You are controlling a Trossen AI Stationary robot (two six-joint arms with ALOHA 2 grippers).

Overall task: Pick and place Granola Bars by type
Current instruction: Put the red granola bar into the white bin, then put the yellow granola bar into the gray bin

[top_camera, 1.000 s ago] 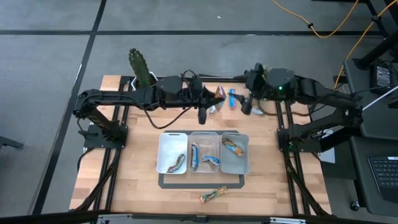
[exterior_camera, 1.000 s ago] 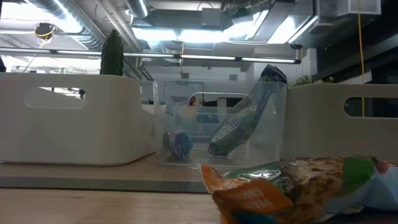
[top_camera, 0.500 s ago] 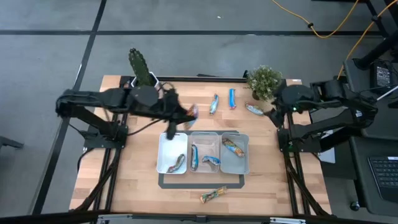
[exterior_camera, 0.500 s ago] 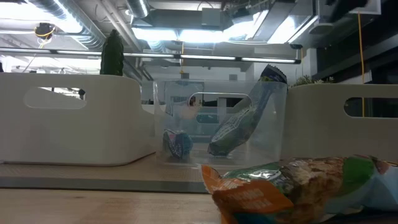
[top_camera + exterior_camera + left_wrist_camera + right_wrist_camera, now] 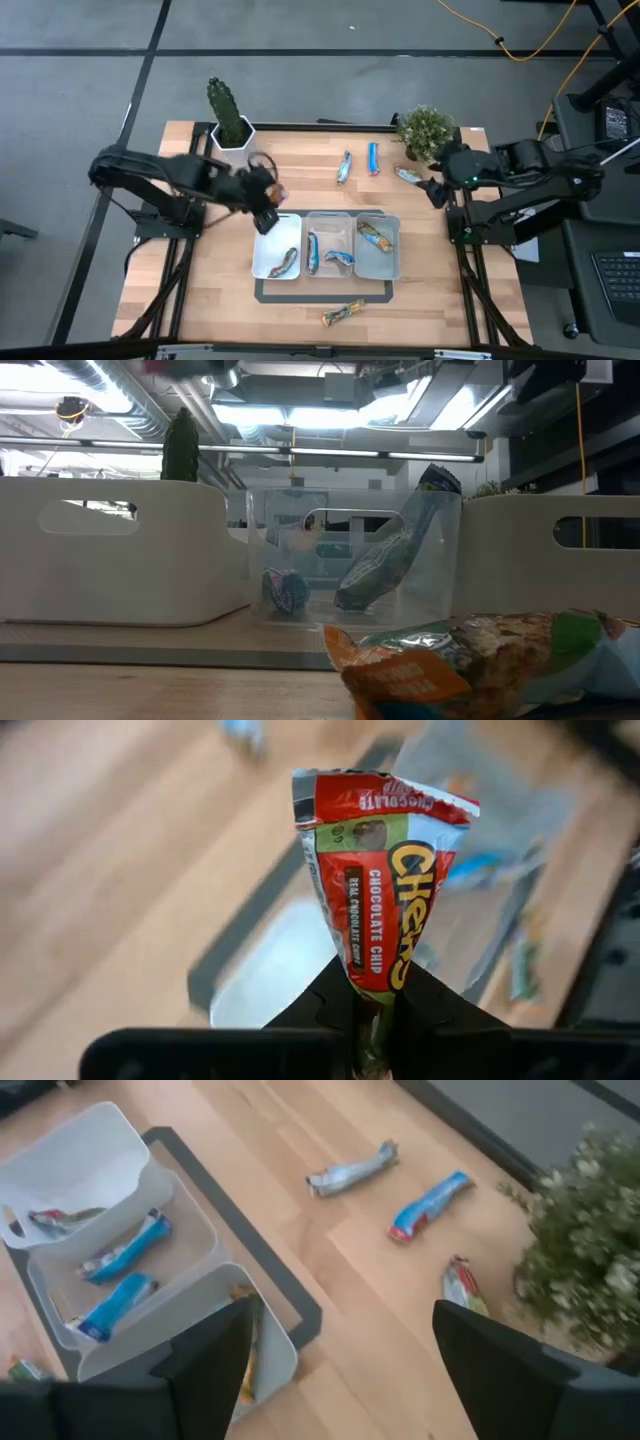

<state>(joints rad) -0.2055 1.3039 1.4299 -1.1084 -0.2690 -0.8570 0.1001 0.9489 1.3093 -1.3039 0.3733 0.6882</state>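
My left gripper point(image 5: 268, 196) point(image 5: 372, 985) is shut on a red wrapped granola bar point(image 5: 380, 870), hovering over the far left corner of the left tray point(image 5: 258, 240). My right gripper point(image 5: 432, 190) point(image 5: 342, 1308) is open and empty at the table's right side, near the bushy plant. On the table's far part lie a silvery bar point(image 5: 344, 167), a blue bar point(image 5: 373, 158) and another bar point(image 5: 408, 176). A greenish-gold bar point(image 5: 343, 313) lies near the front edge. Each of the three trays holds bars. My left gripper pinches the red bar between its two fingers at one crimped end point(image 5: 372, 975). The rest of the bar sticks out past the fingertips, in line with them. The bar is lifted clear of the table and the trays.
Three trays stand side by side on a dark mat point(image 5: 300, 295) in mid-table. A cactus point(image 5: 228, 115) stands at the far left corner and a bushy plant point(image 5: 425, 130) at the far right. Bare wood lies left and right of the trays.
My left gripper has carried the red bar from the far middle of the table toward the left and near side, ending over the left tray's far corner. My right gripper has drawn back from the loose bars toward the table's right edge.
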